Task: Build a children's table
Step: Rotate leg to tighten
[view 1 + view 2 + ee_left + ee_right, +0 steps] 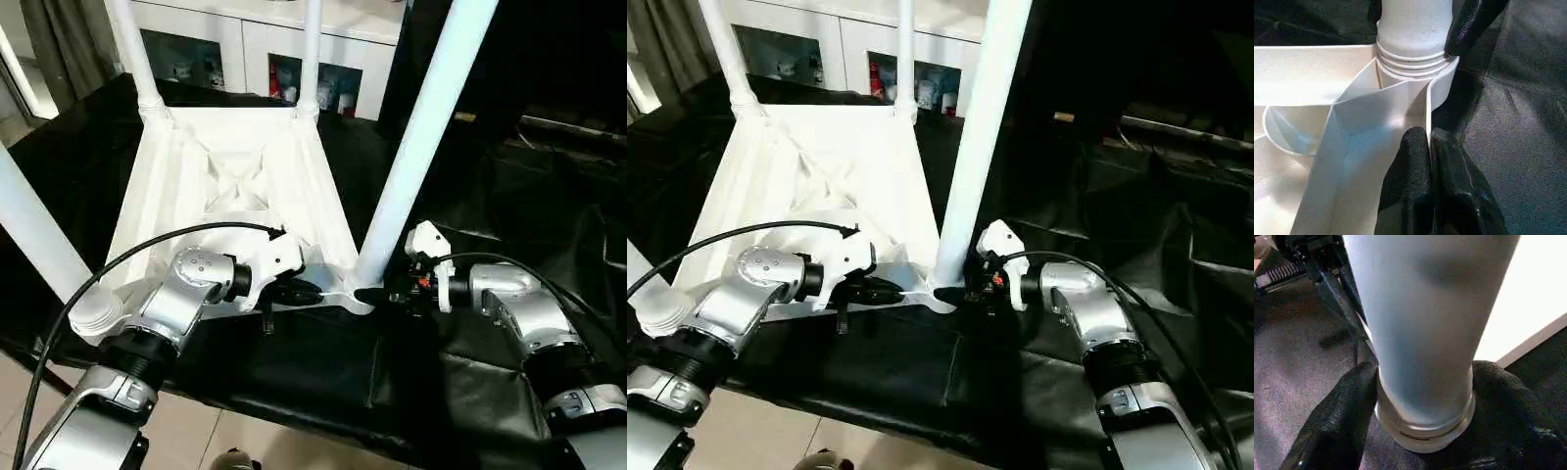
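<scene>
The children's table lies upside down, its white ribbed top (235,166) on a black cover, with legs standing up in the corner sockets. My left gripper (309,291) is shut on the thin near rim of the top (1427,105), close to the near right corner. The near right leg (421,127) rises from that corner socket. My right gripper (387,294) reaches in from the right, and its two black fingers (1342,416) press on either side of this leg's ringed base (1425,426). One right finger (1474,19) also appears beside the leg in the left wrist view.
Two more legs stand at the far corners (137,59) (310,59), and a further one at near left (29,235). A white cabinet with glass doors (245,49) stands behind. The black cover (323,372) ends at the near edge, with floor below. A black cable (147,250) arcs over my left forearm.
</scene>
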Robot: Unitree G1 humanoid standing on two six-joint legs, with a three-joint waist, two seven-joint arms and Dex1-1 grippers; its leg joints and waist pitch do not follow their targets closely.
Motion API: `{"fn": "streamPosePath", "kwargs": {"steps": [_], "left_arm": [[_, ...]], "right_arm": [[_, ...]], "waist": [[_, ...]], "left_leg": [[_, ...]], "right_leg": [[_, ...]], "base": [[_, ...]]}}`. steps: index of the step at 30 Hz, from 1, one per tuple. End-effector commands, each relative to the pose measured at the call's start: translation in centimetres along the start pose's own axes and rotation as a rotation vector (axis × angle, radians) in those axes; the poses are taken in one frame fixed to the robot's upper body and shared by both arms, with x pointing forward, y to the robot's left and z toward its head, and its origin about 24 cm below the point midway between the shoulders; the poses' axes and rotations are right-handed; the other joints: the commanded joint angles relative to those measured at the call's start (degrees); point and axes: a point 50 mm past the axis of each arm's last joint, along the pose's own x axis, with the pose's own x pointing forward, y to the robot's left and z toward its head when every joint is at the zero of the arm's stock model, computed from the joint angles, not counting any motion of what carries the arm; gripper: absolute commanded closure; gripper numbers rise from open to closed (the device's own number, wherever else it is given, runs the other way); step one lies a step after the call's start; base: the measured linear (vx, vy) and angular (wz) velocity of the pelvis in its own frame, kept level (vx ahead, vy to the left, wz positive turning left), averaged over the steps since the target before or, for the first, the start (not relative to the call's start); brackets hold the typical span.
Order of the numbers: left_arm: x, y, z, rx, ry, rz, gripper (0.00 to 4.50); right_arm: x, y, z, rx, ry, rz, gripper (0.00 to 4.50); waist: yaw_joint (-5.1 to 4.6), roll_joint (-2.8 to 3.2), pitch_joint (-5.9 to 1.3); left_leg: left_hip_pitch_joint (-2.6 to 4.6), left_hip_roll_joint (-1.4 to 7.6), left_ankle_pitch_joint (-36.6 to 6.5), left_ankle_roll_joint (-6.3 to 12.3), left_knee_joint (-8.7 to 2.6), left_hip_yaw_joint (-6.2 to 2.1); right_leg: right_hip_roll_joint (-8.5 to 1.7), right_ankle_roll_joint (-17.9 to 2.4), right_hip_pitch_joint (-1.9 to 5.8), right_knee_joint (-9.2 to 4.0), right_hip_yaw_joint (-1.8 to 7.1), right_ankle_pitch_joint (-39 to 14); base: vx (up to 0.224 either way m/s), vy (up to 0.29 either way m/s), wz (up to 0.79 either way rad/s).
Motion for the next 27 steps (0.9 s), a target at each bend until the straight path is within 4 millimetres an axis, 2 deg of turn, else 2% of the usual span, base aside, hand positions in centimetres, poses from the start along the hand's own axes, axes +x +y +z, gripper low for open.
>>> {"fn": "streamPosePath", "kwargs": {"steps": [1, 6, 9, 11, 12, 13, 14, 16, 17, 19, 20, 21, 23, 24, 25, 27], "left_arm": [[0.4, -0.5, 0.7, 0.025, -0.024, -0.042, 4.50], [0.4, -0.5, 0.7, 0.019, -0.021, -0.040, 4.50], [0.7, -0.1, 0.7, -0.002, -0.027, 0.014, 4.50], [0.9, 0.2, 0.6, -0.013, -0.027, 0.059, 4.50], [1.5, 0.9, 0.7, -0.059, -0.035, 0.141, 4.50], [1.5, 1.0, 0.7, -0.062, -0.035, 0.147, 4.50], [2.0, 1.5, 0.7, -0.082, -0.029, 0.203, 4.50], [2.9, 2.2, 0.9, -0.127, -0.019, 0.301, 4.50], [3.2, 2.4, 1.1, -0.136, -0.020, 0.327, 4.50], [3.9, 3.0, 1.5, -0.183, -0.029, 0.416, 4.50], [4.2, 3.2, 1.7, -0.205, -0.030, 0.443, 4.50], [4.5, 3.3, 1.8, -0.218, -0.025, 0.472, 4.50], [5.2, 3.4, 2.0, -0.225, -0.004, 0.503, 4.50], [5.7, 3.4, 2.2, -0.233, 0.002, 0.522, 4.50], [5.9, 3.4, 2.2, -0.236, 0.004, 0.522, 4.50], [6.1, 3.4, 2.3, -0.234, 0.006, 0.518, 4.50]], "right_arm": [[-0.1, 0.1, -0.3, 0.009, 0.008, -0.002, 1.72], [0.1, 0.2, -0.4, 0.010, 0.010, -0.005, 1.81], [0.6, 0.0, -0.9, 0.025, 0.004, -0.070, 1.81], [0.8, -0.2, -1.1, 0.041, 0.004, -0.117, 1.82], [1.4, -0.7, -1.8, 0.101, -0.003, -0.230, 1.82], [1.4, -0.8, -1.8, 0.106, -0.004, -0.239, 1.82], [1.9, -0.9, -2.3, 0.151, -0.011, -0.310, 1.82], [3.0, -0.9, -3.1, 0.228, -0.012, -0.432, 1.83], [3.3, -0.9, -3.3, 0.243, -0.011, -0.465, 1.83], [4.0, -1.2, -3.9, 0.314, -0.001, -0.615, 1.83], [4.2, -1.2, -4.0, 0.343, 0.003, -0.662, 1.83], [4.5, -1.3, -4.1, 0.365, 0.009, -0.711, 1.83], [5.0, -1.5, -4.2, 0.380, 0.043, -0.817, 1.83], [5.5, -1.5, -4.0, 0.379, 0.051, -0.854, 1.83], [5.9, -1.4, -3.6, 0.376, 0.037, -0.845, 1.83], [6.4, -1.3, -3.0, 0.354, 0.009, -0.817, 1.83]], "waist": [[-0.19, -0.11, -3.80], [-0.19, -0.15, -3.86], [-0.27, -0.17, -3.84], [-0.58, -0.20, -3.63], [-0.75, -0.21, -3.56], [-0.75, -0.21, -3.56], [-1.24, -0.19, -3.47], [-1.76, -0.02, -3.44], [-1.97, -0.16, -3.55], [-2.10, -0.14, -3.46], [-2.24, -0.06, -3.52], [-2.31, -0.12, -3.60], [-2.32, 0.21, -3.64], [-2.53, 0.13, -3.72], [-2.53, 0.13, -3.72], [-2.42, 0.17, -3.94]], "left_leg": [[0.98, 3.92, -12.09, 1.28, -4.23, -1.66], [0.95, 3.88, -11.69, 1.29, -4.17, -1.65], [0.95, 3.87, -11.70, 1.17, -4.19, -1.67], [1.04, 3.79, -13.88, 0.33, -4.35, -1.81], [1.07, 3.70, -14.65, -0.13, -4.42, -1.86], [1.07, 3.70, -14.65, -0.13, -4.42, -1.86], [1.25, 3.67, -16.74, -1.19, -4.51, -2.09], [1.47, 3.64, -18.20, -2.10, -4.62, -2.24], [1.29, 3.57, -18.49, -2.20, -4.57, -2.45], [1.20, 3.50, -18.14, -2.00, -4.60, -2.33], [1.46, 3.45, -18.62, -2.17, -4.56, -2.42], [1.31, 3.44, -18.19, -2.04, -4.55, -2.37], [1.34, 3.52, -17.69, -2.01, -4.65, -2.36], [1.28, 3.35, -17.73, -2.06, -4.64, -2.23], [1.28, 3.35, -17.73, -2.06, -4.64, -2.23], [0.92, 3.40, -16.02, -1.00, -4.54, -2.11]], "right_leg": [[-4.79, -11.91, 2.77, -4.02, 3.59, -12.84], [-4.77, -11.78, 2.81, -3.95, 3.60, -12.64], [-4.76, -11.80, 2.76, -3.98, 3.60, -12.77], [-4.91, -11.12, 2.70, -4.45, 3.58, -16.36], [-4.90, -10.49, 2.59, -4.70, 3.56, -18.50], [-4.90, -10.49, 2.59, -4.70, 3.56, -18.50], [-4.97, -9.47, 2.45, -5.16, 3.49, -22.28], [-4.97, -8.64, 2.16, -5.45, 3.47, -24.26], [-5.16, -8.13, 2.46, -5.55, 3.34, -25.28], [-5.06, -7.80, 2.26, -5.74, 3.42, -25.40], [-5.12, -7.57, 2.21, -5.86, 3.39, -26.17], [-5.12, -7.69, 2.26, -5.81, 3.42, -25.66], [-4.97, -8.14, 2.12, -5.62, 3.48, -23.07], [-4.76, -8.26, 2.12, -5.54, 3.46, -22.08], [-4.76, -8.26, 2.12, -5.54, 3.46, -22.08], [-4.79, -9.46, 2.60, -4.94, 3.57, -16.33]], "base": [[0.000, 0.000, 0.00], [0.000, 0.000, 0.00], [0.000, 0.000, 0.00], [0.000, 0.000, 0.00], [0.000, 0.000, 0.00], [0.000, 0.000, 0.00], [0.000, 0.000, 0.00], [0.000, 0.000, 0.00], [0.000, 0.000, 0.00], [0.000, 0.000, 0.00], [0.000, 0.000, 0.00], [0.000, 0.000, 0.00], [0.000, 0.000, 0.00], [0.000, 0.000, 0.00], [0.000, 0.000, 0.00], [0.000, 0.000, 0.00]]}}
